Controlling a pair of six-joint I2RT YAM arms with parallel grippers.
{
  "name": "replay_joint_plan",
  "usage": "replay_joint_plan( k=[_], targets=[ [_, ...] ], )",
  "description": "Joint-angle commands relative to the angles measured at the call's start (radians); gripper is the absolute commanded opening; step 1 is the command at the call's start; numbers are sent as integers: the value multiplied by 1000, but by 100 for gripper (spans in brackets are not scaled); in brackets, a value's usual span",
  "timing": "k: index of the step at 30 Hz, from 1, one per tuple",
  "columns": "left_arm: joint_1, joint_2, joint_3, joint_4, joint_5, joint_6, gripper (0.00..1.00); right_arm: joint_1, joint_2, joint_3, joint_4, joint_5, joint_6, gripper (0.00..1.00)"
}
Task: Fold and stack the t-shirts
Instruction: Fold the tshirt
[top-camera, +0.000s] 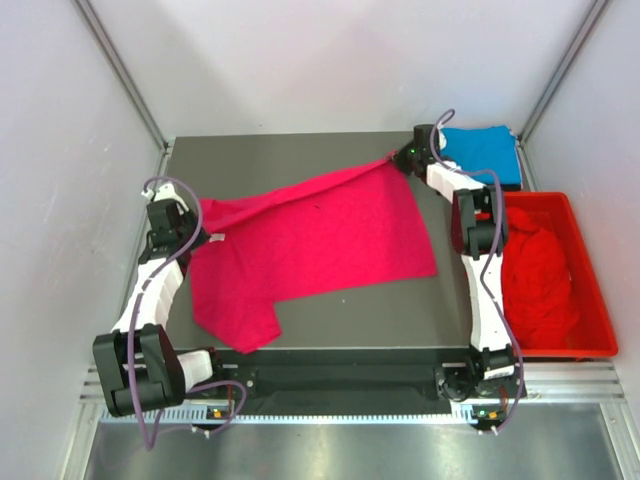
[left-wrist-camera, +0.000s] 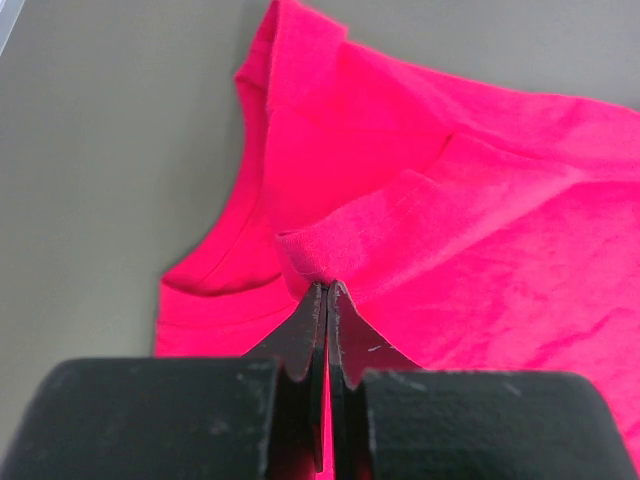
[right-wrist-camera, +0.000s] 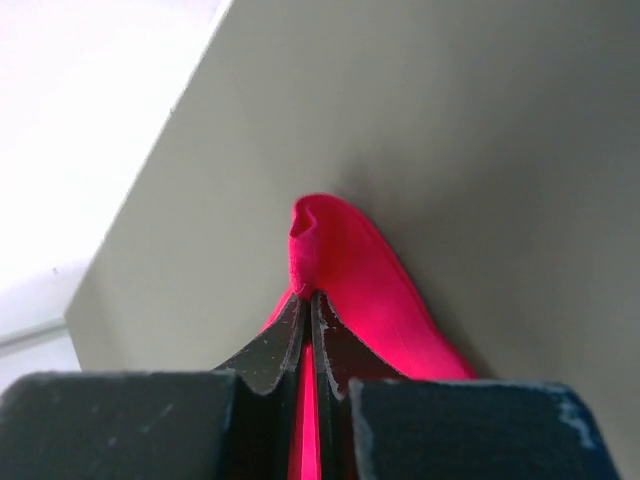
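Pink t-shirt (top-camera: 320, 235) lies spread across the desk (top-camera: 380, 315), a fold by its neckline clamped in the left claw (left-wrist-camera: 327, 287) and its far corner, stretched taut, clamped in the right claw (right-wrist-camera: 308, 293).

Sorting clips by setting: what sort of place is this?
Probably a lab robot cell, not a home: a dark table walled by white panels on metal framing, a pink t-shirt spread on it, a red crate of red t-shirts beside.
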Motion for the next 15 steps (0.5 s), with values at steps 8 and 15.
replay_joint_plan(
  k=[8, 15],
  targets=[
    [2, 26, 27, -100, -161, -8, 0, -15, -330, -351, 89, -8, -95, 0],
    [2, 60, 9, -87, -202, -1, 0, -6, -402, -514, 132, -8, -107, 0]
  ],
)
